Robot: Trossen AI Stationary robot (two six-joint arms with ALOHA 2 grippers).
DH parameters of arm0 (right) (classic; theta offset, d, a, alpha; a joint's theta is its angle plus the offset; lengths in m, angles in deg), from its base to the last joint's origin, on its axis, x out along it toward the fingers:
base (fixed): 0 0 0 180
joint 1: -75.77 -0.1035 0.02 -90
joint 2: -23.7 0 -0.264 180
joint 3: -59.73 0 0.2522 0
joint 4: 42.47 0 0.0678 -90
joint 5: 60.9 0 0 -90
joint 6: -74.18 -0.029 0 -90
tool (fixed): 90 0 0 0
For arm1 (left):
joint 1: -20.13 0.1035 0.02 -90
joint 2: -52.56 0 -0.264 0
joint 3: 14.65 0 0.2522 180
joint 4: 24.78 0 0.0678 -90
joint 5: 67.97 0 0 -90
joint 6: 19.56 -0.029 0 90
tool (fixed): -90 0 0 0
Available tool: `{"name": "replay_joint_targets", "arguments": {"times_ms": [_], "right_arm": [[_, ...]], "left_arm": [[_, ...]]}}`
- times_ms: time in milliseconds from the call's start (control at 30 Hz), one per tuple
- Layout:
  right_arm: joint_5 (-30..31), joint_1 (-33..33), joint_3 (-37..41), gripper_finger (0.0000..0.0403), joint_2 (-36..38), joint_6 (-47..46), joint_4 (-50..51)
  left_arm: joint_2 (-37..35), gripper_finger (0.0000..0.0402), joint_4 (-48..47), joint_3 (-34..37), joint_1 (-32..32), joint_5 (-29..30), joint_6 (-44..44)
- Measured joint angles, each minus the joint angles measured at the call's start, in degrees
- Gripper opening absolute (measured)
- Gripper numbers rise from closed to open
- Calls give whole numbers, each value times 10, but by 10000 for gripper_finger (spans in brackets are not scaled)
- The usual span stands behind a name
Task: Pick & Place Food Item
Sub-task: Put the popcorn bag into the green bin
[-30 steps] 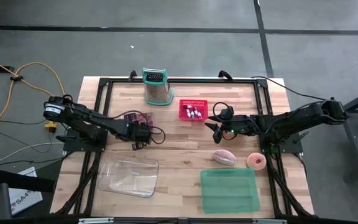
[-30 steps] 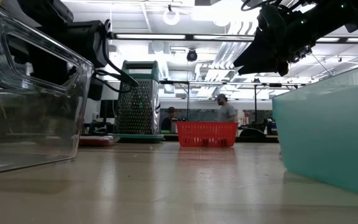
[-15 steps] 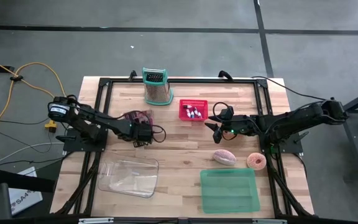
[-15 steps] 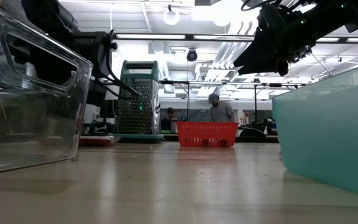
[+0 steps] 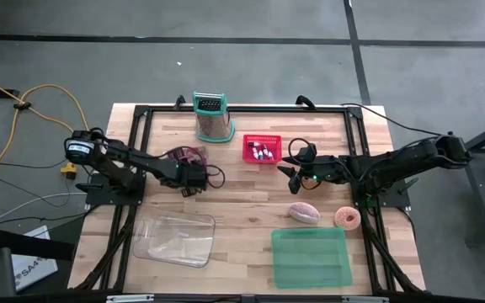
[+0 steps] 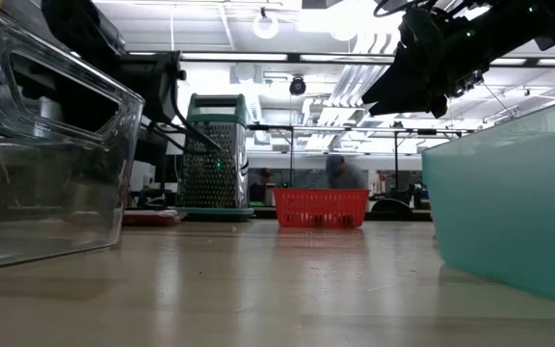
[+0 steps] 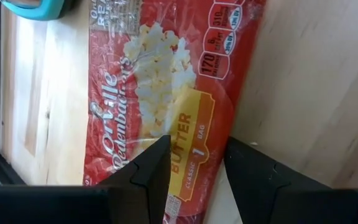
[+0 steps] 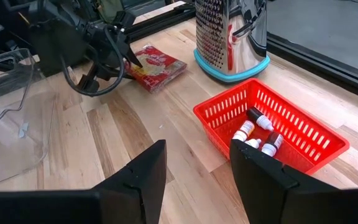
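Note:
A red popcorn bag (image 5: 183, 156) lies flat on the table's far left part, next to the grater. In the left wrist view the bag (image 7: 160, 93) fills the middle of the picture. My left gripper (image 5: 195, 173) slants down over the bag's near end, and its open fingers (image 7: 197, 144) frame the yellow label. My right gripper (image 5: 286, 171) hangs open above the table's middle, beside the red basket, with nothing between its fingers (image 8: 197, 149). A pink food item (image 5: 304, 211) and a doughnut (image 5: 347, 219) lie on the table at the right. My left gripper stands with its two fingertips (image 7: 163, 146) over the bag's label end (image 7: 191, 124), coming from the near left and slanting down. Whether the tips touch the bag I cannot tell. The bag lies flat on the table.
A metal grater (image 5: 211, 116) stands at the far edge. A red basket (image 5: 262, 150) holds small bottles. A clear container (image 5: 175, 238) sits near left and a green bin (image 5: 310, 257) near right. A black frame (image 5: 138, 118) rims the table.
My left gripper has crept toward the table's far edge and closer over the popcorn bag. Its fingers keep the same gap. A person in the room behind has moved a little.

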Motion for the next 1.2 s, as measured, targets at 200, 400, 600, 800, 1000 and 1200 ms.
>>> {"name": "replay_joint_targets", "arguments": {"times_ms": [200, 400, 600, 800, 1000, 1200], "right_arm": [[0, 0, 0, 165, 0, 0, 0], [0, 0, 0, 165, 0, 0, 0], [0, 0, 0, 165, 0, 0, 0], [0, 0, 0, 165, 0, 0, 0], [0, 0, 0, 165, 0, 0, 0], [0, 0, 0, 165, 0, 0, 0]], "left_arm": [[0, 142, 0, 0, 18, 0, -14], [0, 142, 0, 0, 41, 1, -19], [18, 142, 8, -1, 56, 18, -33], [21, 142, 17, 2, 44, 55, -35], [22, 114, 20, 2, 39, 61, -35], [22, 63, 20, 2, 38, 63, -31]]}}
